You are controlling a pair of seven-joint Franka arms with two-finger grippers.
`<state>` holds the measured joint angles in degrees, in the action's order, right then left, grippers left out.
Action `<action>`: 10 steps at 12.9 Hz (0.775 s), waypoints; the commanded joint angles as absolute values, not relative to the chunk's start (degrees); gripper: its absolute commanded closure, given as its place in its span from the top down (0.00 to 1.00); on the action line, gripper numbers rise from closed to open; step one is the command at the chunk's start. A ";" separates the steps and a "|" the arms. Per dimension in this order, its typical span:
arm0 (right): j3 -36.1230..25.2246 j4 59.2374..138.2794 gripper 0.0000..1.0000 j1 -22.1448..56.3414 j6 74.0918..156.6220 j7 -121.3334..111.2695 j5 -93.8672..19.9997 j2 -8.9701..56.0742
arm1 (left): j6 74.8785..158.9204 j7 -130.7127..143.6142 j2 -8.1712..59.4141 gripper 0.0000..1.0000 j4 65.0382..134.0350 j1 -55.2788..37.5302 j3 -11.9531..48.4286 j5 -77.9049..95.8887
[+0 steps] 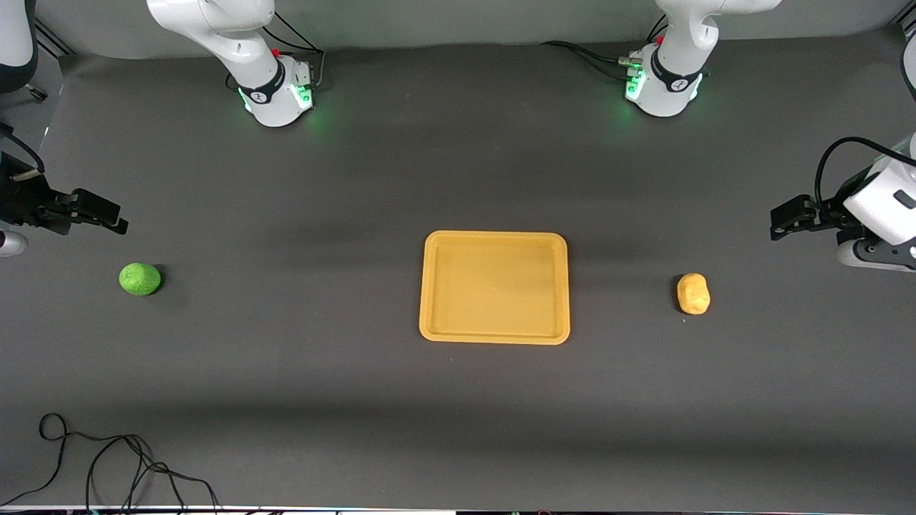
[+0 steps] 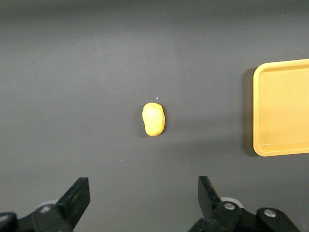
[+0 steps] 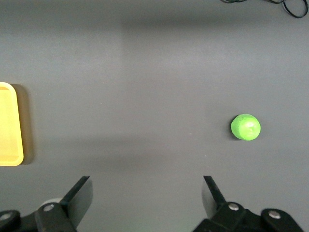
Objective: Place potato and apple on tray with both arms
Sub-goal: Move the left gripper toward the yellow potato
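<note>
The yellow-orange tray (image 1: 494,286) lies empty in the middle of the table. The green apple (image 1: 139,279) rests on the mat toward the right arm's end. The yellow-tan potato (image 1: 693,293) rests toward the left arm's end. My right gripper (image 1: 107,217) is open and empty, up over bare mat close to the apple. My left gripper (image 1: 786,218) is open and empty, up over bare mat close to the potato. The left wrist view shows the potato (image 2: 153,119), the tray's end (image 2: 285,108) and the open left gripper (image 2: 145,193). The right wrist view shows the apple (image 3: 245,127), the tray's corner (image 3: 8,125) and the open right gripper (image 3: 147,193).
The arm bases (image 1: 275,93) (image 1: 662,86) stand along the table's edge farthest from the front camera. A black cable (image 1: 107,465) lies looped at the nearest edge toward the right arm's end; it also shows in the right wrist view (image 3: 289,6).
</note>
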<state>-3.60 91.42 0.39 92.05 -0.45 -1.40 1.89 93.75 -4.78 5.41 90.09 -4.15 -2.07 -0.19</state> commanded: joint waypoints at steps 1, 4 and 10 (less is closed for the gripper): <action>-3.60 89.74 1.00 0.18 90.70 0.70 -2.46 2.55 | 91.93 -4.66 5.89 1.00 88.59 -4.66 -2.37 0.26; -3.60 89.74 1.00 0.18 90.70 0.70 -2.46 2.72 | 92.37 -4.83 5.98 1.00 88.85 -4.48 -2.37 0.35; -3.52 87.02 1.00 0.09 90.70 0.53 -2.37 4.65 | 100.88 -5.71 7.29 1.00 96.31 -4.22 -2.37 0.70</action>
<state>-3.60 91.04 0.39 92.03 -0.39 -1.41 2.38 97.46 -4.82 8.05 92.46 -4.18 -2.10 0.29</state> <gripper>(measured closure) 0.000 0.000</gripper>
